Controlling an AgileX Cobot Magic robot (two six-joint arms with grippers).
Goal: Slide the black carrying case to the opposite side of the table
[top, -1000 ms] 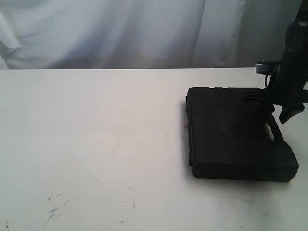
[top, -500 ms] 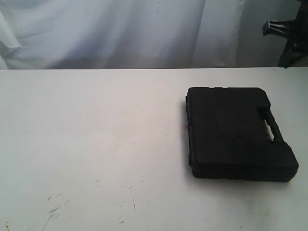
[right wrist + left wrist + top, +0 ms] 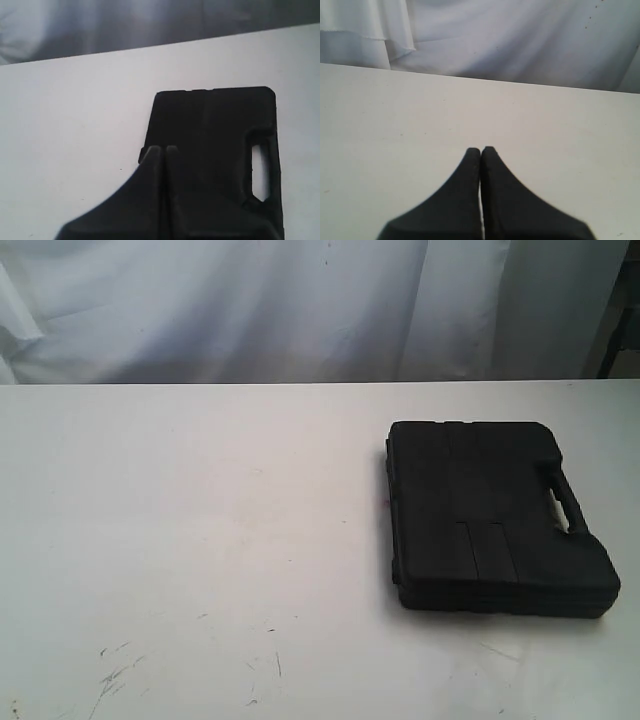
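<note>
White table (image 3: 200,490) fills most of the exterior view, plain and scuffed. Nearest the camera, at the left, a cluster of thin dark scratches (image 3: 115,675) marks the top, with a few shorter ones just to their right.

Farther in, on the right half of the table, the case (image 3: 480,510) lies flat. It is black and roughly rectangular, with its thick front edge facing the camera. Its handle (image 3: 565,505) runs along the right side, and the white table shows through the slot. A faint pink-red spot (image 3: 385,504) sits on the table just beside the case's left edge. Nothing touches the case in this view.

The left pincer (image 3: 480,150) is closed, its two black fingers pressed together along their length with nothing between them. Bare table lies under it.

The right pincer (image 3: 164,148) is closed in the same way and grips nothing. It is held above the case, which its camera sees from above with the handle slot showing as a white gap. The tips are well clear of the lid.

Beyond the table's far edge hangs a white curtain (image 3: 250,310) in soft folds. A dark shape (image 3: 625,340) too cropped to identify stands at its right margin.
</note>
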